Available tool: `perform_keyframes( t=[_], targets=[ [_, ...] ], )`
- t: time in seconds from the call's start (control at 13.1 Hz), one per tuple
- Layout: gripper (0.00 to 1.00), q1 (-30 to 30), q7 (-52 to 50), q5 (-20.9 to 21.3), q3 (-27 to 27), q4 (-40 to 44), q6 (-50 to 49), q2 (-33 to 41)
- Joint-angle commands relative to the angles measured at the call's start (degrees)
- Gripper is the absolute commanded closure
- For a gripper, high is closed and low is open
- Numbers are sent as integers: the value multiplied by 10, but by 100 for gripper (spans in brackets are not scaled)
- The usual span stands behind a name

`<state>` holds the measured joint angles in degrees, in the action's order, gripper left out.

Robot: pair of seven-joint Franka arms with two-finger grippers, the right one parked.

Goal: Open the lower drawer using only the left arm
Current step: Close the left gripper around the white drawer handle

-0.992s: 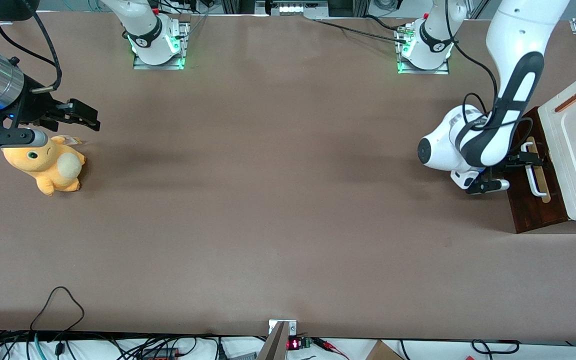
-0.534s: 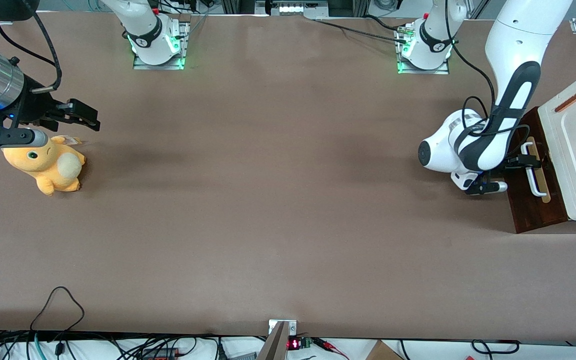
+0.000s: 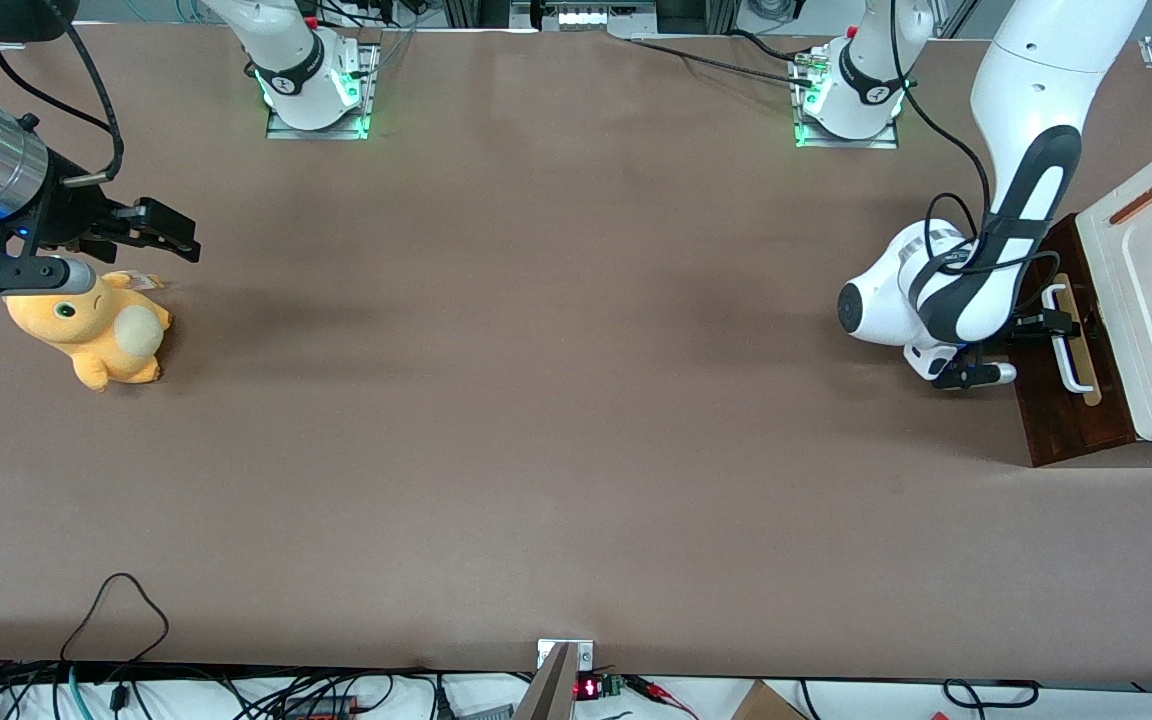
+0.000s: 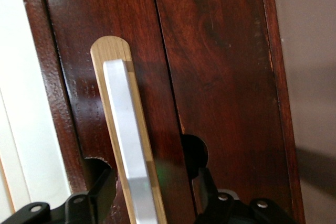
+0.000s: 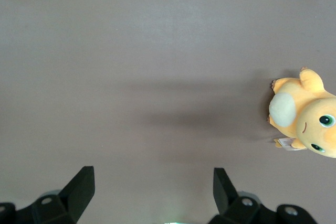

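Gripper [image 4: 152, 203] spread wide, one finger [image 4: 102, 195] either side of one white handle [image 4: 128, 145] on one dark drawer [image 3: 1061, 390] — working arm's end. One plush toy [image 3: 101, 335] noted on brown table [image 3: 536, 400].

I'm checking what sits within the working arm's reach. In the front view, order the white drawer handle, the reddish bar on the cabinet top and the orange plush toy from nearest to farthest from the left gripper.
The left gripper is open, astride the handle.
1. White drawer handle: between the fingers.
2. Reddish bar: on the cabinet top, farther from the front camera.
3. Orange plush toy: toward the parked arm's end.
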<state>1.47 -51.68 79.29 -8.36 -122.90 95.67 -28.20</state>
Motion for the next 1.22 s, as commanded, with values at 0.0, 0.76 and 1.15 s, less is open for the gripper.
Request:
perform_keyframes(
  t=[0.0,0.76,1.15],
  targets=[
    [36,-1,-6,14,1,-2,-8,0],
    [97,-1,-23,8,0,-5,-19,6],
    [100,-16,-13,7,-22,2,-18,17]
  ],
)
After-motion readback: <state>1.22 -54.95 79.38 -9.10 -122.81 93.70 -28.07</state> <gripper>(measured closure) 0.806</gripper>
